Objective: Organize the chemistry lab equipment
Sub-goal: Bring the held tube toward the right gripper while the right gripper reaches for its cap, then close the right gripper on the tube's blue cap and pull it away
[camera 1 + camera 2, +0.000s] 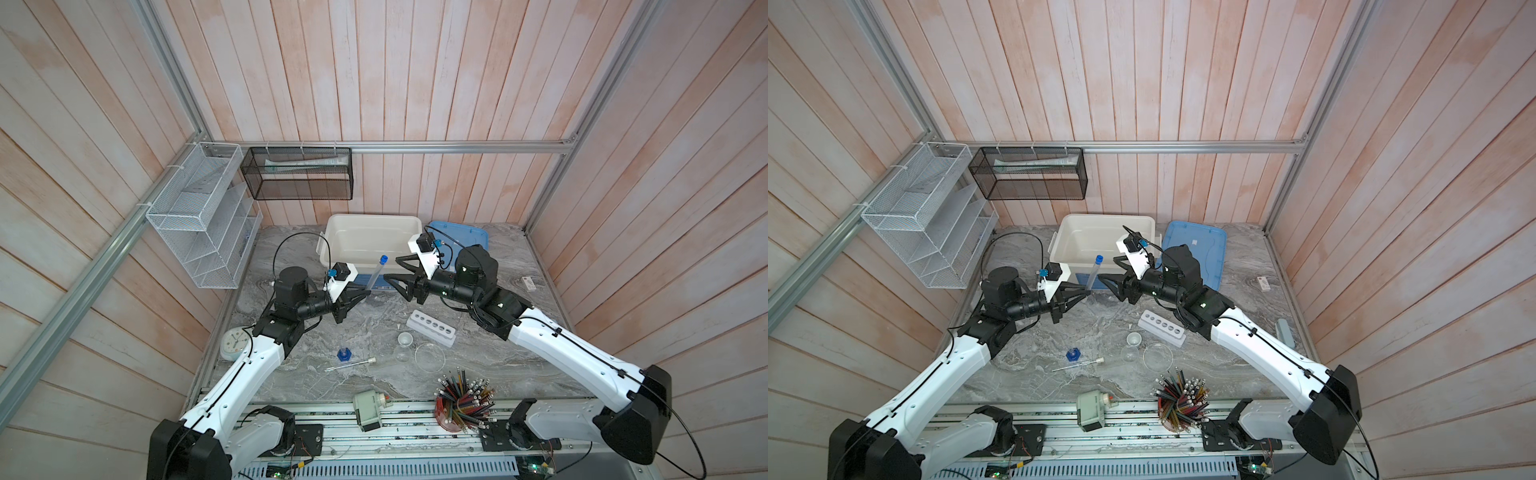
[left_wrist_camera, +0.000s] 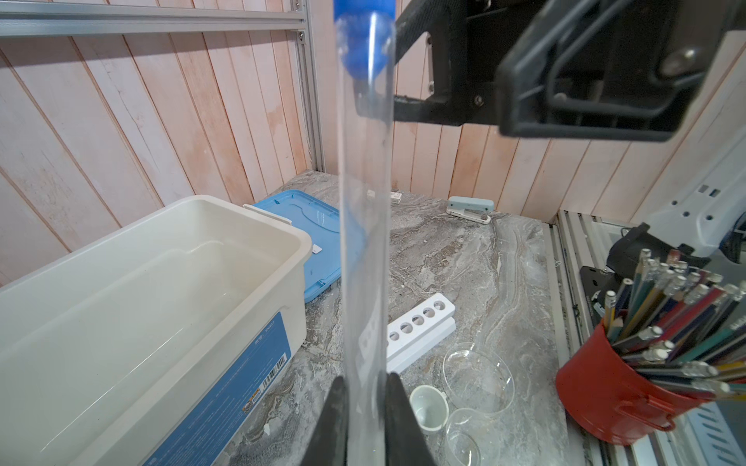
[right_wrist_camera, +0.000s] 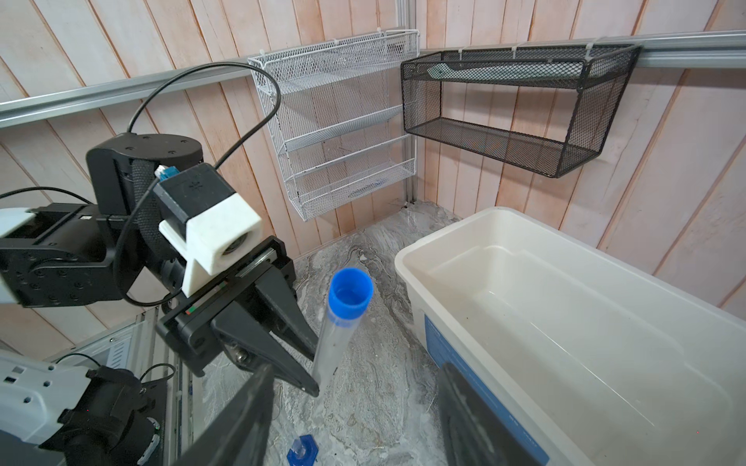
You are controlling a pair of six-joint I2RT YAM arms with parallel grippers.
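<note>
My left gripper (image 1: 368,292) (image 2: 365,387) is shut on the lower end of a clear test tube (image 1: 376,274) (image 2: 365,242) with a blue cap (image 3: 350,290), held nearly upright in front of the white bin. My right gripper (image 1: 390,268) (image 3: 355,423) stands open just right of the tube, with nothing between its fingers. On the table lie a white six-hole rack (image 1: 432,328), a white-capped tube (image 1: 351,365), a blue-based cylinder (image 1: 344,353), clear round dishes (image 1: 429,357) and a tiny white cup (image 1: 405,340).
A white bin (image 1: 370,220) stands at the back with a blue lid (image 1: 461,232) beside it. A red cup of pencils (image 1: 461,403) and a pale green sharpener (image 1: 368,409) sit at the front edge, and a clock (image 1: 233,343) at the left. Two wire baskets hang on the wall.
</note>
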